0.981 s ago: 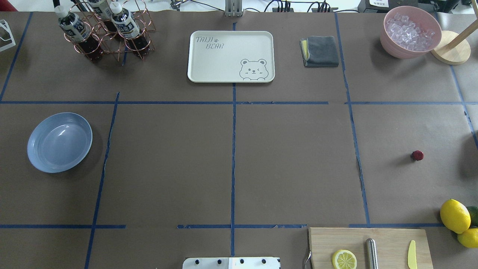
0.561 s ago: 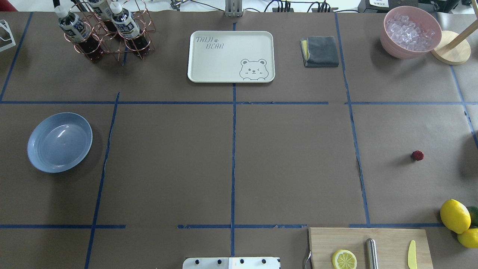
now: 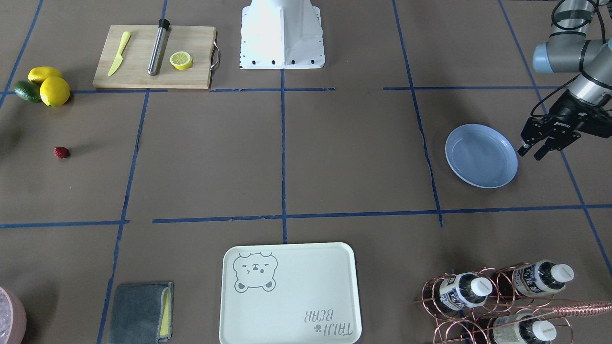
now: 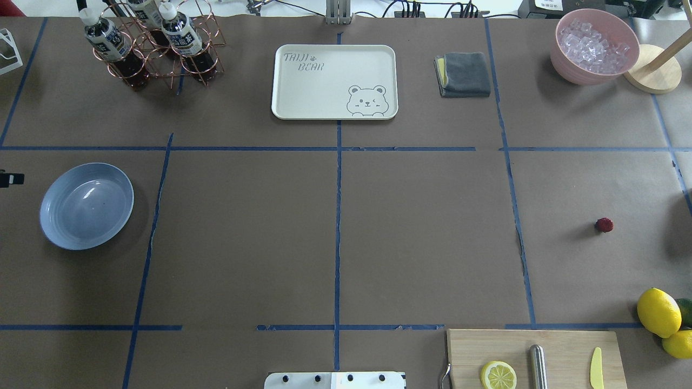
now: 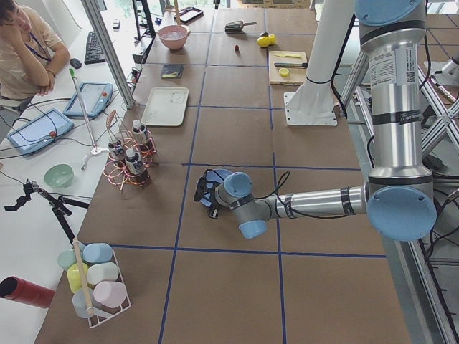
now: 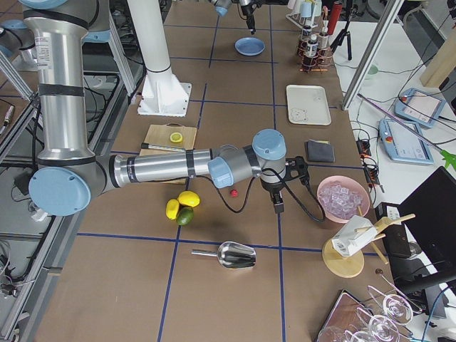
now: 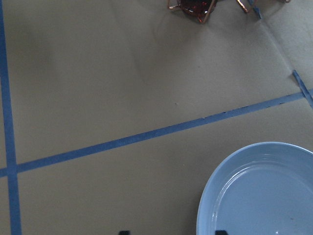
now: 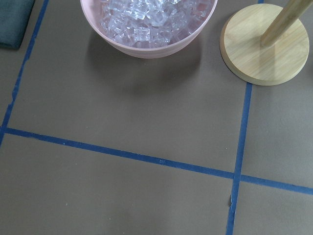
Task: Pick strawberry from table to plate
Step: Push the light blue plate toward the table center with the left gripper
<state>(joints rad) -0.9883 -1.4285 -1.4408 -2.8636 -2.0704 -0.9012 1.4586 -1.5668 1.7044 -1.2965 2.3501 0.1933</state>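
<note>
On the table (image 4: 421,237): you face brown paper gridded with blue tape. The clock directions below follow the overhead view, with 12 o'clock pointing away from the robot.
The strawberry (image 4: 604,225): it lies alone on bare paper at 3 o'clock from the table's centre, small, red and bumpy.
The plate (image 4: 86,206): light blue and glossy, it sits flat at 9 o'clock from the centre, well apart from the strawberry.
The left gripper (image 3: 530,154): it hangs just beside the plate's rim, at about 10 o'clock of the plate, with only its tip showing at the overhead view's left edge. Its fingers stand apart. Your left wrist view catches two dark fingertips (image 7: 124,232) at its bottom edge, one of them by the plate's rim.
The right gripper (image 6: 278,209): you find it only in the view from the table's right end. There it points down near the strawberry, between the berry and the pink bowl (image 4: 573,75) of ice. Its jaws are wide apart.
The lemons (image 4: 658,312): two whole ones sit at 5 o'clock of the strawberry, with a green avocado (image 4: 685,309) touching them.
The cutting board (image 4: 567,351): at 7 o'clock of the strawberry, it carries a lemon half (image 4: 498,375), a metal rod (image 4: 537,366) and a yellow knife (image 4: 596,367).
The tray (image 4: 324,86): cream and bear-printed, at 12 o'clock from the centre.
</note>
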